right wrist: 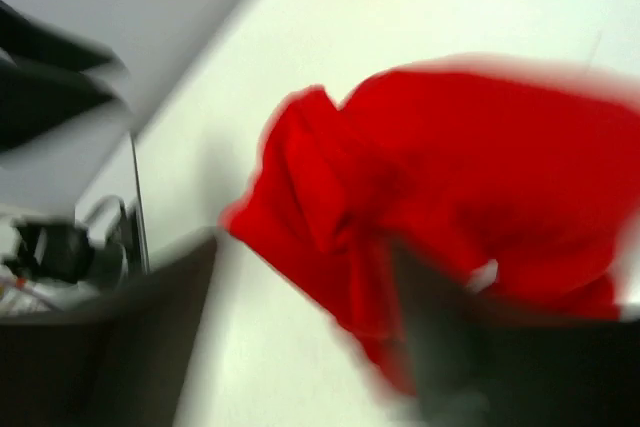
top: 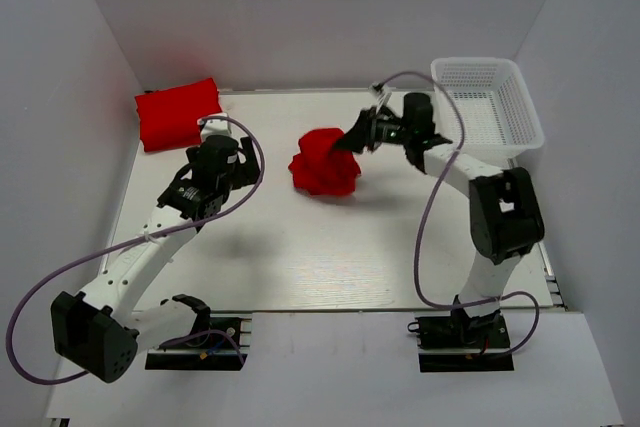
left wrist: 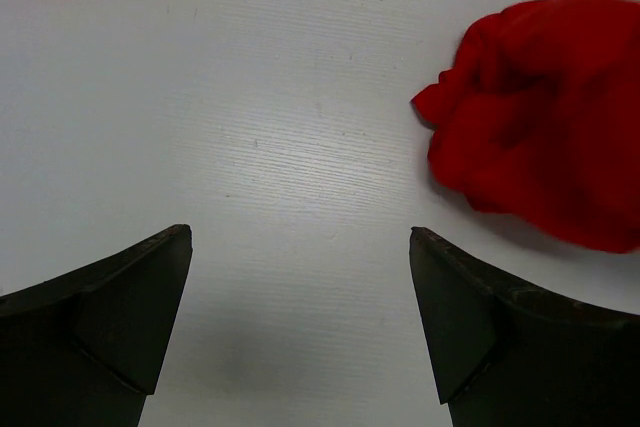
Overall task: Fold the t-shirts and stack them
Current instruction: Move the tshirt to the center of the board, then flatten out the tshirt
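Cloth is being opened out, by the look of it, as the step in hand. The crumpled t-shirt (top: 325,162) is bunched in a mound up off the counter (top: 300,257), midway across and toward the far edge.

For this to be done well, one outer edge, a hem or a shoulder, is best being sought rather than a fistful of the mound, so that a single layer is being drawn out flat. The lift is best being kept low, with the pull being directed toward the bare near side of the counter, where room for folding is being left. A second grip at the opposite edge is probably being called for, so that the cloth is being stretched between two points.

The right hand (top: 347,140) is being held against the far right flank of the mound, touching it. In the blurred wrist view its fingers are being shown parted with red cloth between them, but whether any cloth is being pinched cannot be told. The left hand (left wrist: 300,235) is being held spread wide and empty over bare counter, well apart from the mound, which is to its right and farther out.

A folded t-shirt (top: 178,114) is lying at the far left corner, likely where the stack is being built. A white mesh basket (top: 476,62) is standing at the far right corner.
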Tool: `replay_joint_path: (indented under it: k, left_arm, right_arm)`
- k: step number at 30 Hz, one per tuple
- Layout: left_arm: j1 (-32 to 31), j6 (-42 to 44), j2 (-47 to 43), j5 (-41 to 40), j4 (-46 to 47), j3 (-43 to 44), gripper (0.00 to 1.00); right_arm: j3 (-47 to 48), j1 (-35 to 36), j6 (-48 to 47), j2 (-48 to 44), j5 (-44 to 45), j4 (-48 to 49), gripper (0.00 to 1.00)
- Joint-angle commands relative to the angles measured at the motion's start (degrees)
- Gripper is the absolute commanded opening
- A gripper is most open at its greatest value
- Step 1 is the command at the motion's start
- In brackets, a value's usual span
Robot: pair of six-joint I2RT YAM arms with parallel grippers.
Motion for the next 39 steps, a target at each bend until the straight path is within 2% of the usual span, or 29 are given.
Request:
replay_joint_path:
  k: [1,3,5,7,8,9,13,16,21,23,34,38,39]
  left_arm:
    - [0.2,-0.4,0.0,0.6,-1.5,0.5,1.0]
    - [0.2,0.7,1.5,4.1,-0.6,1.0,1.0]
    - [0.2,2.1,2.8,6.3,1.7,1.0,1.0]
    - [0.2,3.3,4.4,9.6,3.2,1.0,1.0]
    - [0.2,5.2,5.1,12.0,3.9,1.0,1.0]
    - [0.2,6.4,5.6,13.4,5.4,1.0,1.0]
    - [-0.9,12.4,8.7,21.6,9.8,1.0,1.0]
    - [-1.4,17.3,12.7,30.4,12.2,1.6,1.0]
    - [-1.9,19.0,20.4,45.5,14.9,1.6,1.0]
    - [-1.9,19.0,22.4,47.8,16.9,-0.5,1.0]
    - [-0.7,13.8,32.4,46.9,23.4,0.6,1.0]
    - [-0.7,12.7,35.3,46.1,23.4,2.2,0.89]
    - [-0.2,12.1,36.1,45.5,23.4,2.2,0.73]
  right_arm:
    - [-5.0,3.2,-4.5,1.2,3.8,0.0,0.9]
    - [-4.4,4.1,-6.2,3.9,4.0,-6.8,0.9]
    - [-5.9,4.0,-6.8,2.9,5.6,-7.4,0.9]
    - [-7.3,4.0,-8.1,-1.0,10.4,-9.0,0.9]
    - [-7.4,4.0,-10.6,-2.0,17.1,-9.8,0.9]
    - [-7.7,4.0,-11.0,-5.0,19.0,-13.5,0.9]
    - [-10.1,3.4,-13.2,-9.8,27.1,-18.2,0.9]
    - [-12.3,3.4,-13.3,-13.1,34.5,-20.7,0.9]
    - [-15.9,1.8,-11.9,-15.7,43.1,-22.6,0.9]
    - [-16.5,0.9,-11.5,-15.9,41.4,-23.0,0.9]
    - [-17.0,-1.9,-11.5,-9.6,28.3,-20.3,0.9]
    - [-16.4,-1.9,-10.8,-6.1,24.4,-17.8,0.9]
    - [-16.2,-2.1,-10.4,-4.7,22.6,-17.1,0.9]
